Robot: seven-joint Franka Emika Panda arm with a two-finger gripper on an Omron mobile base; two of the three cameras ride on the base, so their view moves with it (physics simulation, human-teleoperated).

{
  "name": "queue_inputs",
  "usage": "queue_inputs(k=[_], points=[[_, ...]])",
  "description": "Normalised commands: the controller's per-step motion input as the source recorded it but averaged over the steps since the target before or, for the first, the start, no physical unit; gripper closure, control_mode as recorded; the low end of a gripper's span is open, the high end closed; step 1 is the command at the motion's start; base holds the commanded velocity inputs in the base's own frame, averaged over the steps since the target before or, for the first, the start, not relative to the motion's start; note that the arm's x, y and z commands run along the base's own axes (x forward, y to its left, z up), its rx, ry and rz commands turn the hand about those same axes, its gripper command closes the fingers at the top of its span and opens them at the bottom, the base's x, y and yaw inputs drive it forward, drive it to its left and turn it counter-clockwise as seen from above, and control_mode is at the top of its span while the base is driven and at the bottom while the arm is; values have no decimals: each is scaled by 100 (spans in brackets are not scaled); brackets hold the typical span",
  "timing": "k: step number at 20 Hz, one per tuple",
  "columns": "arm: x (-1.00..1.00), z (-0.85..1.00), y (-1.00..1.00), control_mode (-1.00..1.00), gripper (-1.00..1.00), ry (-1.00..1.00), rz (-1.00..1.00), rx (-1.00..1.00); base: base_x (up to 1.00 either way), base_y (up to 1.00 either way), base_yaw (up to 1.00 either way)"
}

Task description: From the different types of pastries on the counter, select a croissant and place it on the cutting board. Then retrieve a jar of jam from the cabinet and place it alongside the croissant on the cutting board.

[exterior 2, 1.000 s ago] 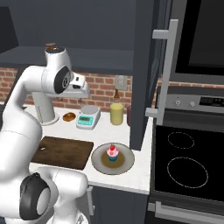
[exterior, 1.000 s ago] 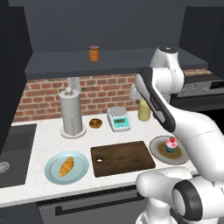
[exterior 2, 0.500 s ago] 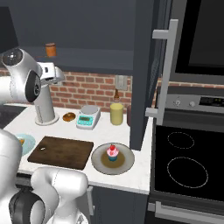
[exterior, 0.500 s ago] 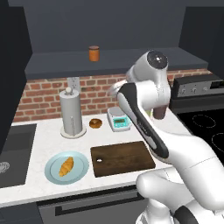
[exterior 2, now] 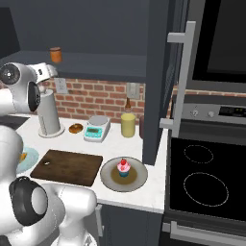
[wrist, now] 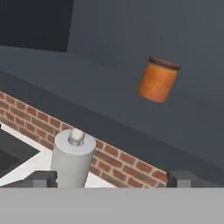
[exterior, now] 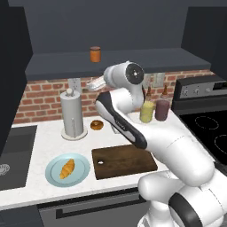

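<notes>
Jaws parted — gripper (wrist: 112,179) empty; jar of jam (wrist: 158,79) on cabinet (wrist: 109,105) shelf.

Arm (exterior: 133,128) is showing glossy white rounded link shells, with dark grey discs capping the joints. One round cap at the upper joint is carrying a small bright centre dot. Black band is running along a link edge. Base is showing bulbous white segments with a dark ring joint. Gripper (wrist: 112,178) is showing two small dark grey blocky fingertips (wrist: 41,178).
</notes>
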Motion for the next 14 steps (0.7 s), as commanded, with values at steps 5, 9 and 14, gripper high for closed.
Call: queue_inputs(k=[5,9,14], points=[[59,84,32,-100,-100,6,-1,-5,0,0,0],[38,72,25,-100,-100,8,-4,-5,0,0,0],[11,35,14,-100,-100,4,-2,-4,0,0,0]])
